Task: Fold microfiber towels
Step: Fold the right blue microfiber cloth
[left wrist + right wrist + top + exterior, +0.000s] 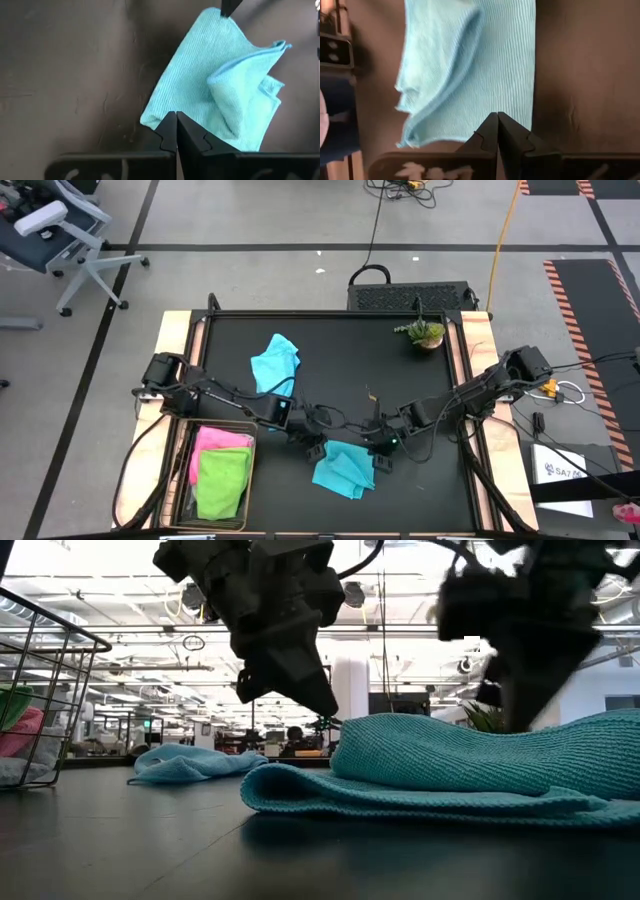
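Both the left pincer [322, 442] and right pincer [378, 452] hovered shut and empty above the teal towel on the counter [340, 360].

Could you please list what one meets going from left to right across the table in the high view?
Rectangular wire mesh basket holding a pink towel and a lime green towel → crumpled light blue microfiber towel → teal microfiber towel, held by neither tool → small green potted plant.
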